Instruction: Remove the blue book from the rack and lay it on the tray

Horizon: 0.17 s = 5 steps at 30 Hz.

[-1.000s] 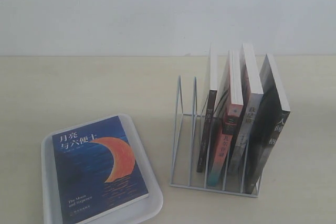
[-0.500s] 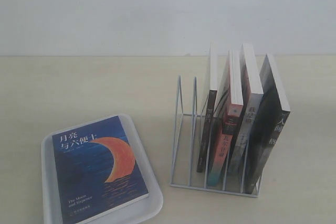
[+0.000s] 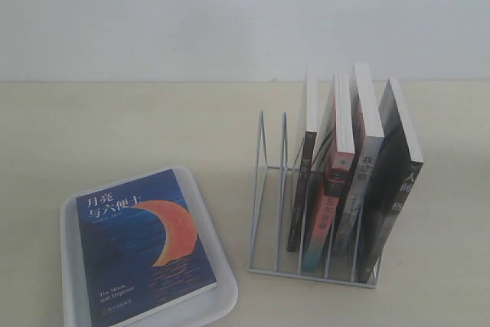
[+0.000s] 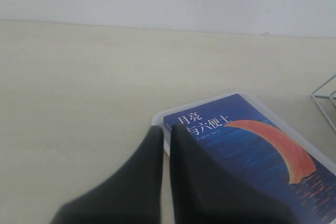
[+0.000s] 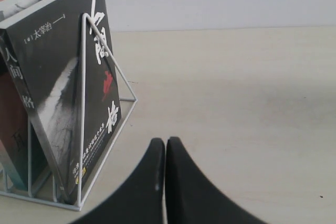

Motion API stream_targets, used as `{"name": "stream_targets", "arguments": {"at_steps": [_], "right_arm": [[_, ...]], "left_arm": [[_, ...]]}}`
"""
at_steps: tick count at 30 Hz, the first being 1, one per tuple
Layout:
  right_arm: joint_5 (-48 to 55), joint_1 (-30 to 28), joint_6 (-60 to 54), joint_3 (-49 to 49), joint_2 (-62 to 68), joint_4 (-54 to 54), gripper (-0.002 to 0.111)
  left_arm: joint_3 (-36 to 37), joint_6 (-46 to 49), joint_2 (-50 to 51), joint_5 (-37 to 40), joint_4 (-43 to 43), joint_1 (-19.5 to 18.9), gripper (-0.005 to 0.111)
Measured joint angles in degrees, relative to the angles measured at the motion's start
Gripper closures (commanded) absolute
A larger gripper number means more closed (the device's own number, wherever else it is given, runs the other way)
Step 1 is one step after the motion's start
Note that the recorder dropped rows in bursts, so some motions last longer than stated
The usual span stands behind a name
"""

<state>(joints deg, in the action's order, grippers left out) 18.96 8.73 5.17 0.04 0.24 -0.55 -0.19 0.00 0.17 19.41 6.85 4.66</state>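
Observation:
The blue book (image 3: 142, 245) with its orange crescent moon lies flat, cover up, on the white tray (image 3: 70, 266) at the front left of the table. The white wire rack (image 3: 269, 212) stands to its right, its leftmost slot empty. In the left wrist view my left gripper (image 4: 167, 130) is shut and empty, hovering beside the near corner of the blue book (image 4: 252, 145) and tray (image 4: 157, 121). In the right wrist view my right gripper (image 5: 165, 142) is shut and empty over bare table beside the rack (image 5: 84, 103). Neither gripper shows in the exterior view.
Several books stand in the rack's right slots: a dark brown-spined one (image 3: 305, 189), a red-spined one (image 3: 333, 189), a grey one (image 3: 364, 181) and a black-covered one (image 3: 394, 189), also seen as the black cover (image 5: 63, 87). A white wall runs behind the beige table.

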Motion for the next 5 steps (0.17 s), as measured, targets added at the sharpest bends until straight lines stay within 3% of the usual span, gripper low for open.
{"name": "stream_targets", "arguments": {"at_steps": [5], "right_arm": [[0.0,0.0,0.0,0.0,0.0,0.0,0.108]], "left_arm": [[0.0,0.0,0.0,0.0,0.0,0.0,0.103]]}}
